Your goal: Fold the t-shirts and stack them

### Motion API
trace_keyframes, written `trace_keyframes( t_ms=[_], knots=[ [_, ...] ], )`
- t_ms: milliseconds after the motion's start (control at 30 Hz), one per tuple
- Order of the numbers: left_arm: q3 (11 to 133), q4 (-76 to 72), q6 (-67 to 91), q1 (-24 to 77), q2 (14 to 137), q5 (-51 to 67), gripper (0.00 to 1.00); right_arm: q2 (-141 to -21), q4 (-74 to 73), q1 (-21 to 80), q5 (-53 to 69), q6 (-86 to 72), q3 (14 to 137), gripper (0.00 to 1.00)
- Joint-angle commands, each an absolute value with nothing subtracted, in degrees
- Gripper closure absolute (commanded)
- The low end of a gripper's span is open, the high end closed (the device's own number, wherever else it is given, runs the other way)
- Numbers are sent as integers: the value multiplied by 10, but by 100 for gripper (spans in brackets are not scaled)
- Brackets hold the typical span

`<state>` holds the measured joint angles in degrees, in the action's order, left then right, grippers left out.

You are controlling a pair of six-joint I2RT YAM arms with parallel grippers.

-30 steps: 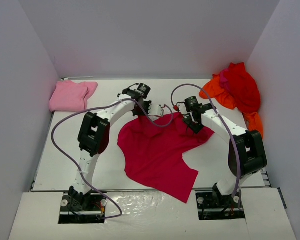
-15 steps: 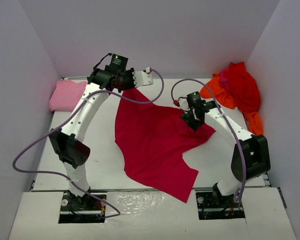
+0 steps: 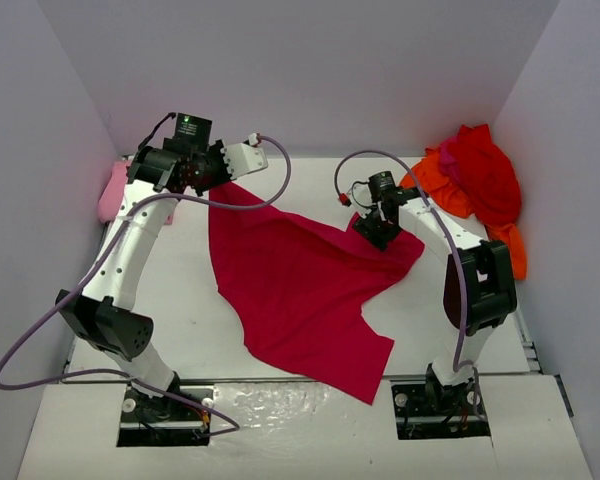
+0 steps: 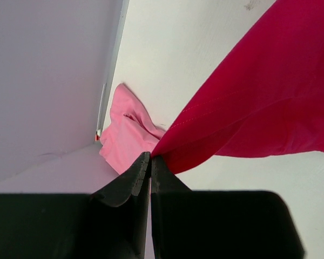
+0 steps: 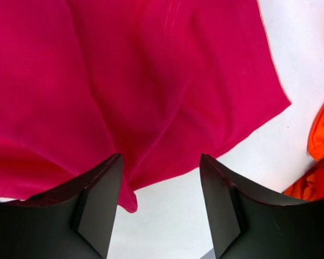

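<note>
Left pincer (image 4: 150, 156) clamped on corner of crimson t-shirt (image 3: 300, 290), raised just beside pink t-shirt (image 4: 127, 132), likely to pull cloth flat over worktop (image 3: 160, 300); right pincer (image 5: 159, 156) gaping, empty, above edge far from pink t-shirt.

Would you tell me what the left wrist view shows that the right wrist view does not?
Only the left wrist: the pink t-shirt by the wall, and the left gripper shut on the edge of the crimson-magenta t-shirt. Only the right wrist: the orange t-shirt, and the right gripper open over the cloth. Both: the crimson-magenta t-shirt on the table.
</note>
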<state>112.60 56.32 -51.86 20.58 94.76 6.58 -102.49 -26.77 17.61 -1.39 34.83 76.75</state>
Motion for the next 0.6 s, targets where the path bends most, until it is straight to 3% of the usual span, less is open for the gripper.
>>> trace_keyframes(
  t_ms=[0, 67, 367, 567],
  knots=[
    [1128, 544, -504, 197, 897, 58, 100, -1046, -279, 175, 15, 355, 784, 48],
    [1123, 542, -504, 195, 894, 56, 100, -1058, -279, 174, 14, 355, 782, 55],
    [1093, 524, -509, 178, 891, 54, 100, -993, -299, 177, 25, 352, 800, 47],
    [1079, 516, -514, 174, 895, 50, 100, -998, -320, 207, 35, 345, 780, 47]
  ],
)
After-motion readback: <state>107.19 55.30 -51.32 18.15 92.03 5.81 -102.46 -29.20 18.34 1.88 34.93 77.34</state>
